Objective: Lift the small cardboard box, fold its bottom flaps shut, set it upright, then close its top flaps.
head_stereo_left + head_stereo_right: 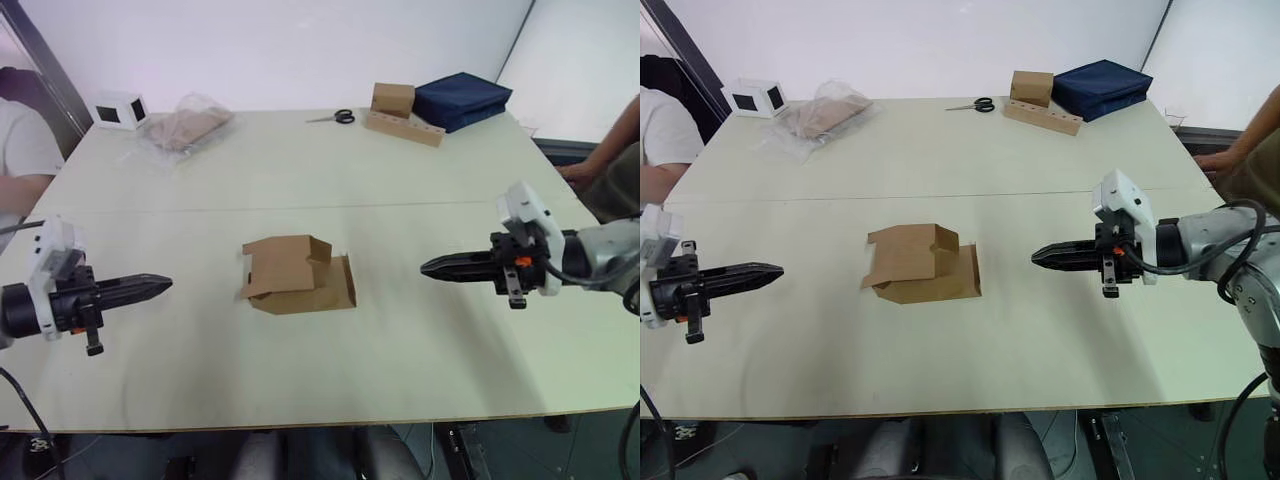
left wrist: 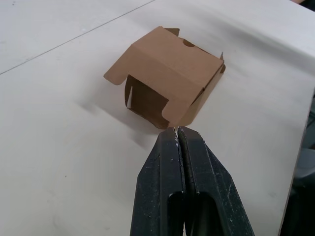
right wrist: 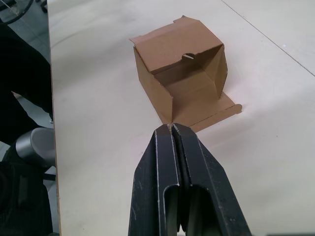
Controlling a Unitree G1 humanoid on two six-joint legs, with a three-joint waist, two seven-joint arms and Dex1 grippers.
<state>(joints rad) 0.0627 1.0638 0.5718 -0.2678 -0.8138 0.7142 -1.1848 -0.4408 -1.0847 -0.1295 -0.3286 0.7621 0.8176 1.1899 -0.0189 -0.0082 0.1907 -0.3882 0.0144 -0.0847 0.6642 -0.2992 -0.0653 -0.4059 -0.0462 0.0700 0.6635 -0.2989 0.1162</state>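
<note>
A: Pale worktop (image 1: pixel 420 170), white walls behind, seam running across the middle. Nearest in: both hands low over the front half, one to each side.

B: State of them?

A: Left hand (image 1: pixel 160 286) pinched fully together, holding nothing; right hand (image 1: pixel 432 267) the same, black fingers pressed tip to tip. Each arm reaches in level from its own side, fingers horizontal and aimed inward at the centre (like two pointers facing off).

B: And between them?

A: The small cardboard box (image 1: pixel 297 276), lying on its side on the worktop, well apart from both hands. One open end faces the right hand, with a flap spread flat on the surface; the other end's flaps stand loose toward the left hand. My read: nothing is lifted or folded yet.

B: Why the symmetric stance?

A: Probably staging. With a hand at each open end, the box can be caught from both sides for the lift.

B: Farther back?

A: A clear plastic bag (image 1: pixel 188 125) with something brown inside, scissors (image 1: pixel 336 117), a brown block on a cardboard strip (image 1: pixel 404 129), a navy pouch (image 1: pixel 460 98), a white cube (image 1: pixel 120 109) at the far left corner. People sit at both edges.
</note>
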